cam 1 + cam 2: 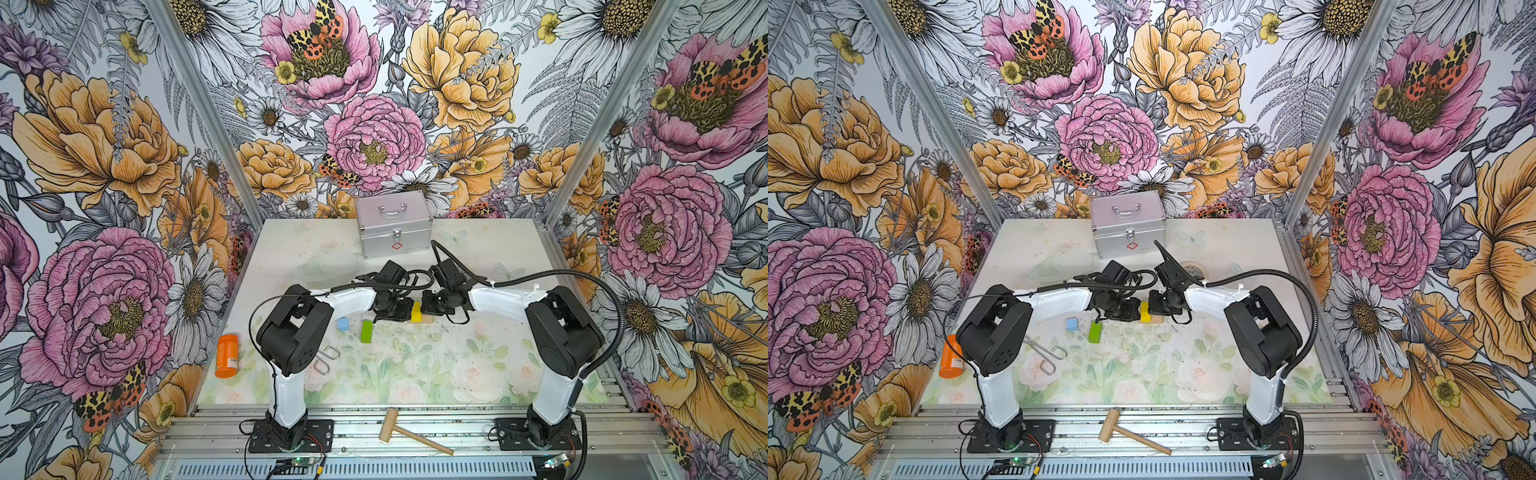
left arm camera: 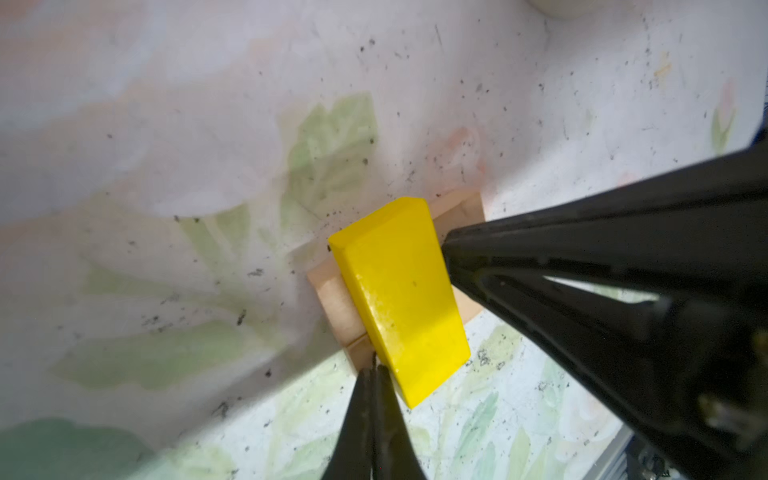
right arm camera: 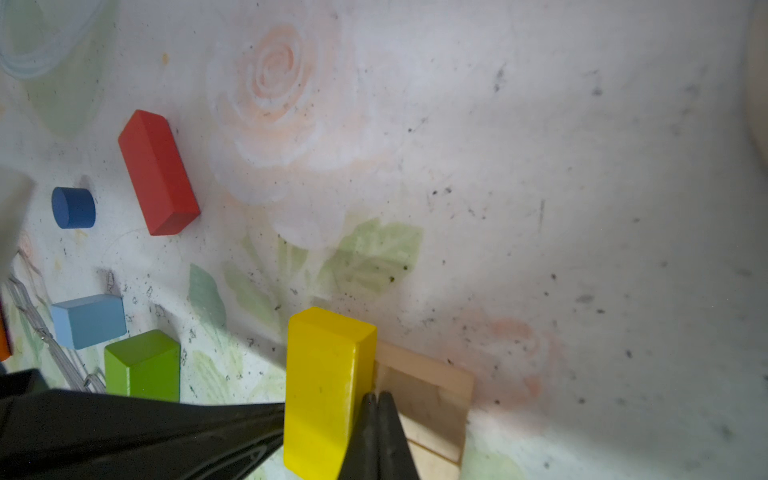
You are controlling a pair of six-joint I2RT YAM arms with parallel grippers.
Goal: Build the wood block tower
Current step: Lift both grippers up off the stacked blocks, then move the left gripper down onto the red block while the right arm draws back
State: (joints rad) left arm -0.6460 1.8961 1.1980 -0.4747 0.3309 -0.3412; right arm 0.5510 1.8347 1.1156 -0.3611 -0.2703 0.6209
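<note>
Both top views: two arms meet at the middle of the counter (image 1: 415,374). The left gripper (image 1: 408,312) and right gripper (image 1: 423,308) point at each other with a yellow bar (image 1: 416,311) between their tips. The yellow bar lies on tan bars (image 1: 428,319). A green bar (image 1: 366,331) and a light blue cube (image 1: 342,324) lie loose to its left. A silver case (image 1: 395,226) stands at the back, an orange bottle (image 1: 227,356) sits at the left edge, and a mallet (image 1: 411,432) lies at the front.

Left wrist view: the left gripper (image 2: 374,372) has its jaws pressed together, holding nothing, with its tips at one end of the yellow bar (image 2: 399,299). That bar lies crosswise on two tan bars (image 2: 332,291) set side by side. The right gripper's tip touches its long side.

Right wrist view: the right gripper (image 3: 377,399) is also closed on nothing, tips against the yellow bar's side. The left gripper meets the opposite side. A red bar (image 3: 158,172) and a dark blue cylinder (image 3: 74,208) lie well apart from the stack.
</note>
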